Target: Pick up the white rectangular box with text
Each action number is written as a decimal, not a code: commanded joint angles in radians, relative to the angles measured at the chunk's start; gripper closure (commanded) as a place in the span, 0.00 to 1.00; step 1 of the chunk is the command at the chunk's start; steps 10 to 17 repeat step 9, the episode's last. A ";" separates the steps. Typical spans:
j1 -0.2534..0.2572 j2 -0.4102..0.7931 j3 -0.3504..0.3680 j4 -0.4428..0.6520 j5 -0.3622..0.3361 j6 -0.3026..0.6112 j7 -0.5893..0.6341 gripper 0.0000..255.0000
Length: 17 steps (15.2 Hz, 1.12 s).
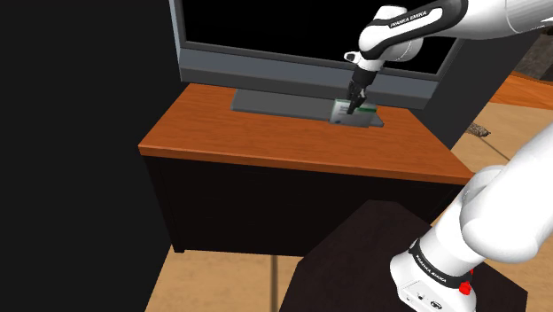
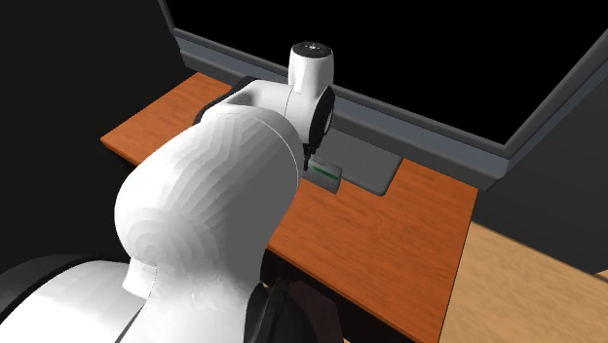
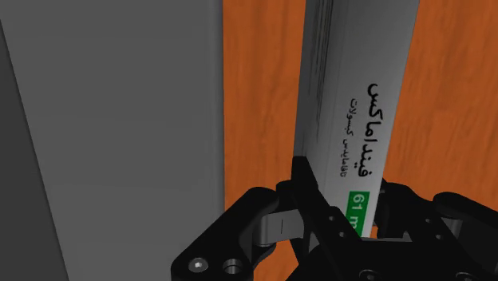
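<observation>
The white rectangular box (image 3: 359, 96) carries black script and a green label, and it is clasped between my black fingers (image 3: 307, 187). My gripper (image 3: 343, 209) is shut on it. In the shoulder view the gripper (image 1: 357, 103) comes down from above onto the box (image 1: 343, 112) at the right end of the grey TV base (image 1: 284, 104). In the second exterior view the box (image 2: 326, 175) shows its green edge just beyond the arm's wrist. Whether the box still rests on the surface I cannot tell.
A brown wooden cabinet top (image 1: 248, 137) carries a large TV with a grey frame (image 1: 266, 66) right behind the box. The dark stand (image 1: 363, 257) is at the shoulder view's lower right. A black area lies to the left of the cabinet.
</observation>
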 commanded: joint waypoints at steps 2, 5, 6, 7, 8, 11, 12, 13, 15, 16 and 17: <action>0.001 -0.016 0.004 0.026 -0.009 -0.040 0.009 1.00; 0.001 -0.029 0.007 0.054 -0.016 -0.080 0.015 1.00; 0.001 -0.033 0.008 0.064 -0.017 -0.093 0.017 1.00; 0.002 -0.036 0.009 0.075 -0.019 -0.106 0.018 1.00; 0.002 -0.037 0.009 0.076 -0.020 -0.108 0.019 1.00; 0.002 -0.037 0.009 0.076 -0.019 -0.108 0.018 1.00; 0.002 -0.037 0.009 0.076 -0.019 -0.108 0.018 1.00; 0.002 -0.037 0.009 0.076 -0.019 -0.108 0.018 1.00; 0.002 -0.037 0.009 0.076 -0.019 -0.108 0.018 1.00; 0.002 -0.037 0.009 0.076 -0.019 -0.108 0.018 1.00; 0.002 -0.037 0.009 0.076 -0.019 -0.108 0.018 1.00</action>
